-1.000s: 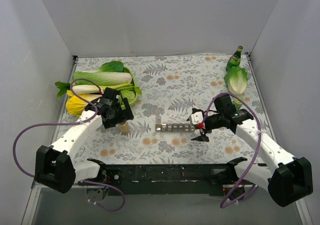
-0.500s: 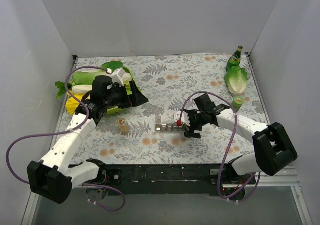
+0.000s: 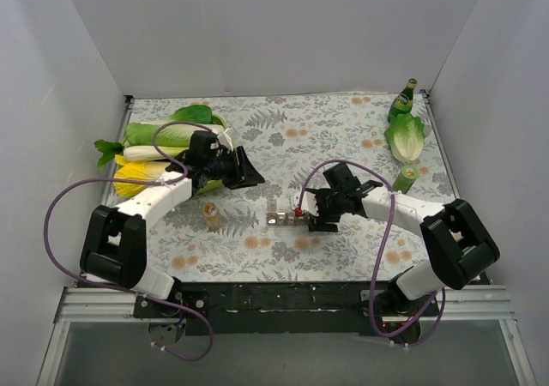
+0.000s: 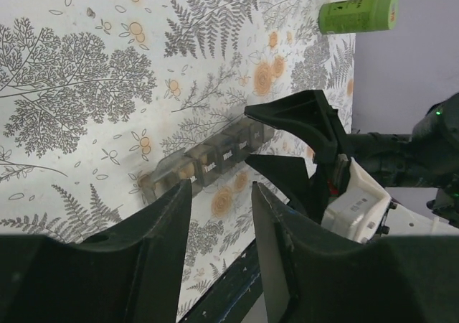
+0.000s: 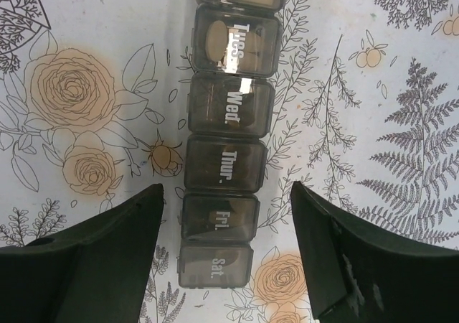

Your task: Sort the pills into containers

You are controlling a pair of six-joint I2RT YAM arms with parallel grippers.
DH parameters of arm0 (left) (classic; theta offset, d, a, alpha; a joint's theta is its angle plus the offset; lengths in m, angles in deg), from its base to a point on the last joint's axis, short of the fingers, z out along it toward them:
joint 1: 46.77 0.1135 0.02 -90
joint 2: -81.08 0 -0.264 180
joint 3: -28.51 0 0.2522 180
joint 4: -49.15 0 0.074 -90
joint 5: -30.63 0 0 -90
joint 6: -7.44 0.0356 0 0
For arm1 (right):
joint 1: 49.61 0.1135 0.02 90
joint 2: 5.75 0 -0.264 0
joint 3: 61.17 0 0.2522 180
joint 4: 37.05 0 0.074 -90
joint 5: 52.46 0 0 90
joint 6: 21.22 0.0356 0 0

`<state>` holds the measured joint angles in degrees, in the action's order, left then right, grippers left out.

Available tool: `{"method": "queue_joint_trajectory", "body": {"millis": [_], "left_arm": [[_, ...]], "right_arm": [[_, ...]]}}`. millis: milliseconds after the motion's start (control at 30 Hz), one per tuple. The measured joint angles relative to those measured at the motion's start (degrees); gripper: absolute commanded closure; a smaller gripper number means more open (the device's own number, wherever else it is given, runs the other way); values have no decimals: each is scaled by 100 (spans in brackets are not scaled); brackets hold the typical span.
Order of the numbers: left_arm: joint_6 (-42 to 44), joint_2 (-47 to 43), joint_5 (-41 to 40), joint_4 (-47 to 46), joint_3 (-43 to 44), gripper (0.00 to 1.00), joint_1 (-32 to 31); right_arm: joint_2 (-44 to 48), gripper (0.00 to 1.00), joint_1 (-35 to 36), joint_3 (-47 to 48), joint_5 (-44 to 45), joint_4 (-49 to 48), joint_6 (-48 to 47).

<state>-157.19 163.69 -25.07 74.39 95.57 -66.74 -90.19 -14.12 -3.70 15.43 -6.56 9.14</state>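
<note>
The containers (image 5: 224,122), a row of smoky-grey compartments marked Tues to Sat, lie on the flowered cloth. A tan pill (image 5: 215,39) shows inside the Tues one. My right gripper (image 5: 226,194) hangs open over the Fri and Sat end, one finger on each side and neither touching the strip. From above, the containers (image 3: 283,219) sit mid-table with the right gripper (image 3: 307,217) at their right end. My left gripper (image 3: 249,177) hovers to their upper left, open and holding nothing. In its own view the left gripper (image 4: 221,194) points at the containers (image 4: 208,166).
A small amber vial (image 3: 208,217) stands left of the strip. Leafy greens and a yellow vegetable (image 3: 163,146) lie at the back left. At the right are a lettuce leaf (image 3: 405,137), a green glass bottle (image 3: 403,101) and a small green bottle (image 3: 405,177) standing upright.
The left gripper swung away from the vial, up and rightward, and its jaws narrowed. The right gripper came down onto the strip's end, its jaws narrowing too.
</note>
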Motion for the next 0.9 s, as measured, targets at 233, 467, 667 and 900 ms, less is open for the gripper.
{"method": "queue_joint_trajectory", "body": {"millis": [233, 467, 667, 900], "left_arm": [[-37, 920, 87, -98, 107, 70, -28], [-9, 1620, 72, -98, 289, 76, -269], [50, 1899, 72, -101, 422, 80, -466], [92, 1963, 87, -103, 452, 92, -529]], "right_arm": [[-133, 36, 2, -13, 20, -59, 50], [-144, 47, 2, -37, 44, -122, 103], [-153, 62, 2, -46, 66, -186, 122], [-153, 69, 7, -68, 74, -221, 173]]}}
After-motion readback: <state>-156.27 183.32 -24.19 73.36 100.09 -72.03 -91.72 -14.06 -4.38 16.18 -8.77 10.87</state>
